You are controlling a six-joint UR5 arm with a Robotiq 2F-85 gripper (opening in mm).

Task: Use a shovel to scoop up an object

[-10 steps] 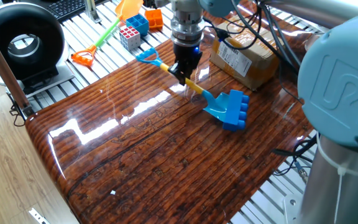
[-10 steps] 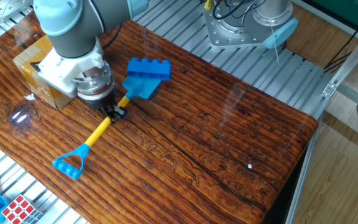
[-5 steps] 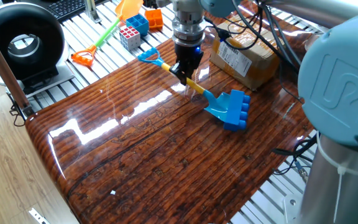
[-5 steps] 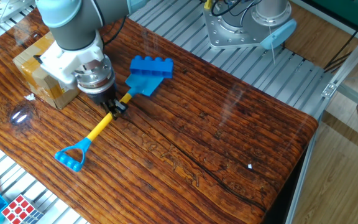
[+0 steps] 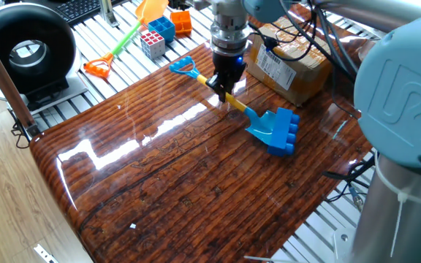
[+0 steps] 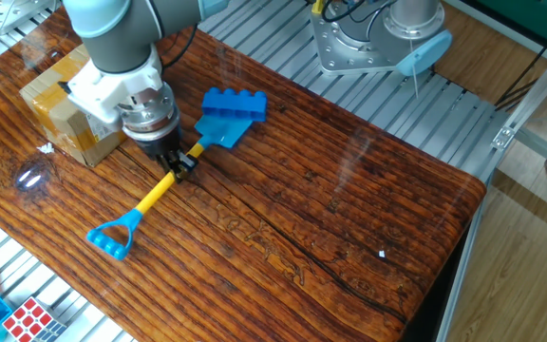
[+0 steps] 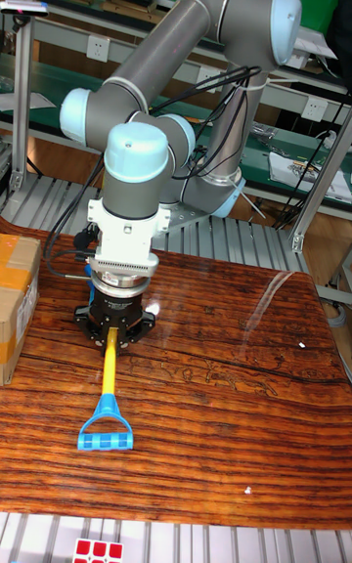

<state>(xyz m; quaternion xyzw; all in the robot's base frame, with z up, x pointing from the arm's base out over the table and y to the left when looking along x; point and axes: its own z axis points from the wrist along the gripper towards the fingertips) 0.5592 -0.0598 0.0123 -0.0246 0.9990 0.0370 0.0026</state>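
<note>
My gripper (image 5: 224, 87) (image 6: 179, 166) (image 7: 113, 332) is shut on the yellow shaft of the shovel (image 5: 234, 105) (image 6: 155, 196) (image 7: 107, 389). Its light blue blade (image 5: 262, 128) (image 6: 220, 129) lies on the wooden table, its front edge pressed against the dark blue studded block, the object (image 5: 287, 133) (image 6: 235, 103). The blue D-handle (image 5: 183, 66) (image 6: 109, 238) (image 7: 105, 435) trails behind near the table's edge. In the tall fixed view the arm hides the blade and the block.
A brown cardboard box (image 5: 287, 62) (image 6: 57, 103) (image 7: 14, 300) stands just beyond my gripper. An orange-and-green toy shovel (image 5: 126, 36), a puzzle cube (image 5: 152, 44) (image 6: 28, 319) and blue and orange blocks (image 5: 172, 25) lie on the slatted surface off the table's edge.
My gripper has slid the shovel along its own length toward the block, and blade and block have shifted a little further across the table.
</note>
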